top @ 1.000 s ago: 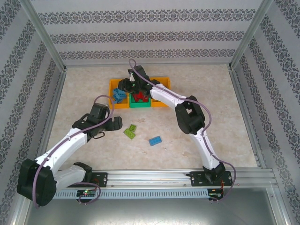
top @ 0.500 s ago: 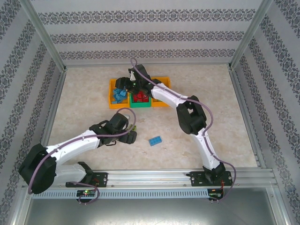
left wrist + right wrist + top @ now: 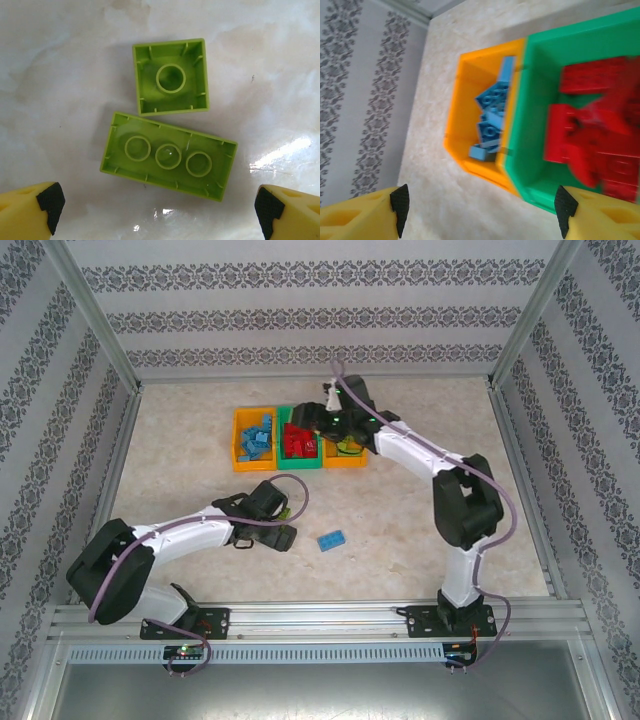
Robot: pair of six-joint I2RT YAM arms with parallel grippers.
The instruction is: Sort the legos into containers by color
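Note:
Two light green legos lie studs-down on the table in the left wrist view, a square one (image 3: 171,77) and a longer one (image 3: 168,156). My left gripper (image 3: 159,210) (image 3: 276,525) hangs open just above them, holding nothing. A single blue lego (image 3: 333,539) rests on the table to its right. The containers stand in a row: the left orange bin (image 3: 237,443) (image 3: 470,90) holds blue legos (image 3: 492,117), the green middle bin (image 3: 300,466) (image 3: 535,125) holds red legos (image 3: 595,135), and the right orange bin (image 3: 346,462) holds green ones. My right gripper (image 3: 320,422) (image 3: 482,207) is open and empty over the bins.
Patterned walls on an aluminium frame enclose the marble-look table (image 3: 420,540) on three sides. Both arm bases sit on a rail at the near edge (image 3: 320,618).
My left gripper has swung in over the two green legos. My right gripper has opened and moved right, from over the left orange bin toward the middle and right bins.

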